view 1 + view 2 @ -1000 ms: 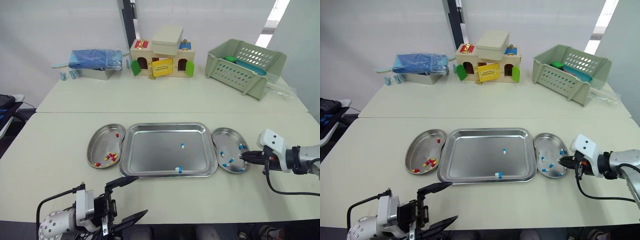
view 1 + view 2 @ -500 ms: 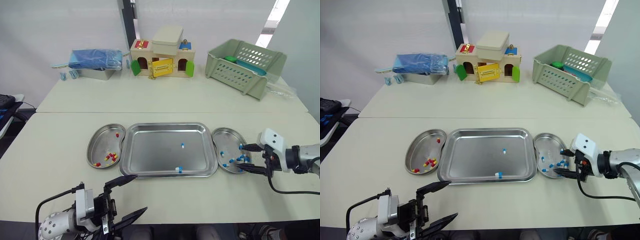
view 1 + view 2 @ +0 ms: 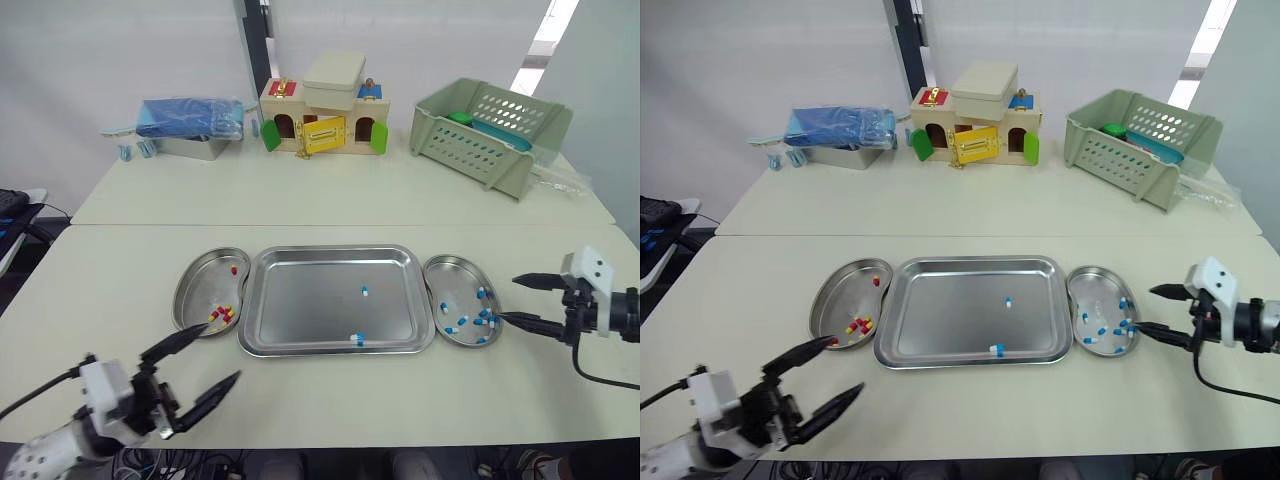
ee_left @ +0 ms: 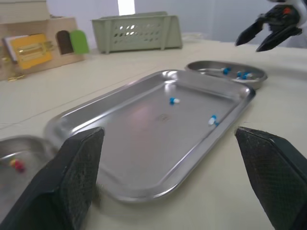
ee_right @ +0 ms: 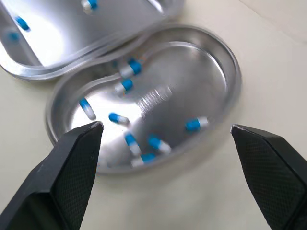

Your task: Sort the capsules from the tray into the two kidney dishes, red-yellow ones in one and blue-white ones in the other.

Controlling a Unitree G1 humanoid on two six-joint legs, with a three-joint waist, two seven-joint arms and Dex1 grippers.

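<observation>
Three steel containers stand in a row at the middle of the frame, on the pale table point(image 3: 120, 290): one tray point(image 3: 300, 305) and two kidney dishes, one just beside each short end of the tray.

The tray holds two blue-white capsules. One point(image 3: 366, 291) lies a little right of its centre and the other point(image 3: 358, 339) lies near its lower rim.

The left kidney dish point(image 3: 192, 285) holds only red-yellow capsules point(image 3: 221, 314). One point(image 3: 235, 269) lies apart near the upper end and the others lie close together lower down, so I cannot count them exactly.

The right kidney dish point(image 3: 447, 283) holds only blue-white ones. In the right wrist view I count eight point(image 5: 122, 86), spread over the bottom of the dish.

The left gripper point(image 3: 222, 351) is at the lower left of the frame with its two fingers wide apart and nothing between them. One fingertip overlaps the lower rim of the left kidney dish, but I cannot tell if it touches.

The right gripper point(image 3: 506, 299) is at the right edge of the frame, just beside the right kidney dish, and its fingers are also apart and empty.

Along the upper part of the frame stand one metal box with blue packets point(image 3: 190, 125), one wooden toy house point(image 3: 322, 118) and one green basket point(image 3: 490, 128).
</observation>
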